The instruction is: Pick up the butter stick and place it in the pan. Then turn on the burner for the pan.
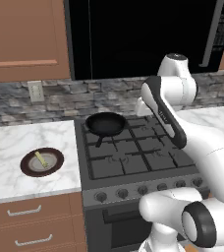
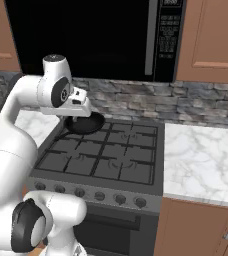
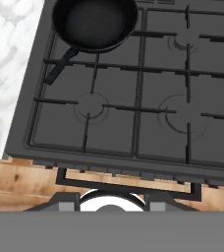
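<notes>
Nothing of the task appears done; the butter stick lies on the brown-rimmed plate on the marble counter, well left of the stovetop; the black pan sits empty on the stovetop's back-left burner, no flame visible. The gripper hangs above the stovetop, touching nothing; how far its fingers are parted cannot be told.

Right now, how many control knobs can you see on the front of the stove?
6 knobs in a row along the stove's front panel, below the grates, counted in the right base view. The arm covers part of this row in the left base view.
</notes>
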